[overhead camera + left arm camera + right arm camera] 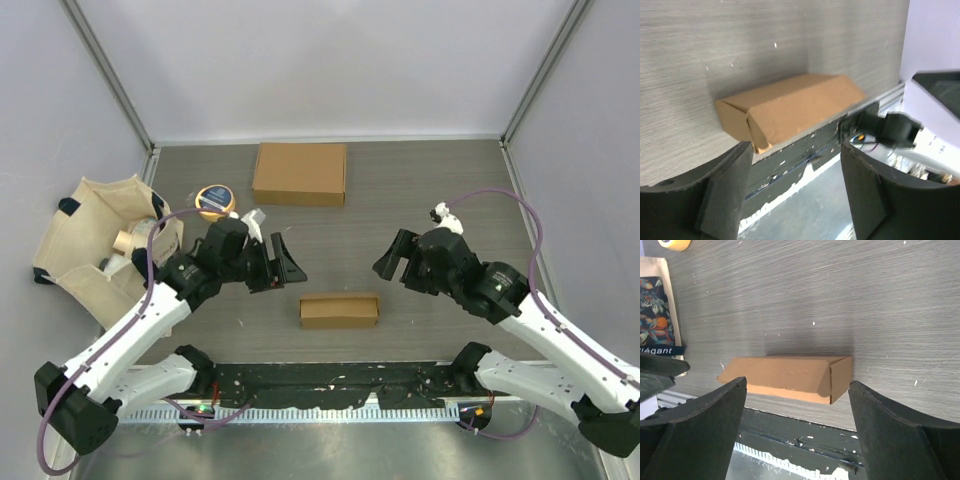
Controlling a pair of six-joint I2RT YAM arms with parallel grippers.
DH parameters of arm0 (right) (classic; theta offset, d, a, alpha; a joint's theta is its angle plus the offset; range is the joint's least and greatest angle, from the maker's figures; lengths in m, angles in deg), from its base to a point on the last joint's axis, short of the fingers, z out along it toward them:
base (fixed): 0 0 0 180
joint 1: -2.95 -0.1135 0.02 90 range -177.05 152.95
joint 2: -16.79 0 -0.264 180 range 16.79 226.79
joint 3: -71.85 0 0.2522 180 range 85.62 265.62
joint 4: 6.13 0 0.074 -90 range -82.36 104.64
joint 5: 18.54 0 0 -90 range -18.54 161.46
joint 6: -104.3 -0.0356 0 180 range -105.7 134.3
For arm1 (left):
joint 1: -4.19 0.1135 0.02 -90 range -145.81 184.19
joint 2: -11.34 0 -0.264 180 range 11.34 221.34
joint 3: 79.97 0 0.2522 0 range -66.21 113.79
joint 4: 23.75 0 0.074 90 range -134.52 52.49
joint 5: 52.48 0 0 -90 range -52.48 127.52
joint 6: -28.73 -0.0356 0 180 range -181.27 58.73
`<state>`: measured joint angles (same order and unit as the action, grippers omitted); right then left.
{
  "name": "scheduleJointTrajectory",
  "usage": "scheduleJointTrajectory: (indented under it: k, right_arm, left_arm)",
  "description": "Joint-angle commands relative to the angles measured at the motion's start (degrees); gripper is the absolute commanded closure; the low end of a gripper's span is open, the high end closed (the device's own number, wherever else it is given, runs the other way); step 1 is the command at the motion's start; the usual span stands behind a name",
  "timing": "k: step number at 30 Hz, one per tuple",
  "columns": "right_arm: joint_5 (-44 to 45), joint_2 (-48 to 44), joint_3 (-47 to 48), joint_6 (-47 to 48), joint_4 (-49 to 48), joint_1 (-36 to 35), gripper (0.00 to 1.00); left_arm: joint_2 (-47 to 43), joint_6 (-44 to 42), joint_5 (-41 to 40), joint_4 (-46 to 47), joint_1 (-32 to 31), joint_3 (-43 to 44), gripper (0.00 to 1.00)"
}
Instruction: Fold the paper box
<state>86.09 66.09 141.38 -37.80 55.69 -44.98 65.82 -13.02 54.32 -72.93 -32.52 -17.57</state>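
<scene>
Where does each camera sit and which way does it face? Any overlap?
Top external: above and behind the arm bases, looking down on the table; both arms show, left gripper and right gripper flanking the folded box.
Left wrist: on the left arm, facing the box and the table's near edge; own fingers show.
Right wrist: on the right arm, looking down at the box; own fingers show, cloth bag at left.
Shared: all three see the box; top and right wrist both see the bag.

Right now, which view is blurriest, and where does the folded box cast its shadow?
Left wrist: softest, hardware at right blurred; top external: sharp, evenly lit; right wrist: folded box crisp, its dark shadow on the table just beyond it.
</scene>
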Motion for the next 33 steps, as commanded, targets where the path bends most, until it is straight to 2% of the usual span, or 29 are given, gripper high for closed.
scheduleJointTrajectory:
  k: [1,2,3,5,7,14,20,23,24,28,31,33]
  right_arm:
    - [-13.0,2.1,-3.8,-0.3,-6.6,6.2,0.16]
    - [-13.8,2.3,-4.8,0.4,-8.3,8.4,0.19]
    - [-17.0,2.3,-6.7,1.5,-9.2,9.4,0.27]
    - [-18.7,1.9,-8.5,2.3,-11.6,11.9,0.34]
    - [-23.5,1.9,-11.0,2.8,-13.8,12.8,0.36]
    - [-27.7,1.8,-15.0,3.1,-15.4,13.0,0.41]
    - [-29.8,0.0,-20.5,1.7,-16.3,13.0,0.53]
    - [-29.4,-1.7,-23.1,0.6,-16.8,13.0,0.6]
    - [-29.1,-2.6,-24.1,0.2,-17.1,13.0,0.63]
    - [-29.6,-4.8,-31.9,-2.2,-22.9,13.0,0.73]
    - [-27.7,-3.4,-31.7,-0.1,-21.4,13.0,0.73]
    - [-27.1,-2.5,-27.8,3.2,-18.7,13.0,0.68]
  left_arm:
    - [4.8,10.5,2.7,0.0,5.1,1.1,0.32]
    - [5.7,11.3,3.2,1.4,5.9,0.8,0.41]
    - [6.1,11.3,3.6,2.7,6.9,0.6,0.46]
    - [6.8,11.6,3.3,4.8,7.2,0.2,0.55]
    - [7.0,11.9,4.6,6.5,7.3,-1.5,0.55]
    - [6.3,12.4,8.9,11.9,7.1,-8.8,0.5]
    - [6.6,12.1,13.2,17.0,6.0,-12.2,0.54]
    - [5.7,13.0,12.5,19.1,4.5,-14.8,0.6]
    - [4.9,13.4,11.4,19.5,4.3,-16.6,0.67]
    - [2.2,14.8,10.1,21.3,3.8,-22.0,0.76]
    - [1.1,15.2,10.7,22.6,3.7,-24.9,0.76]
    - [0.4,13.6,12.1,20.8,3.7,-23.5,0.71]
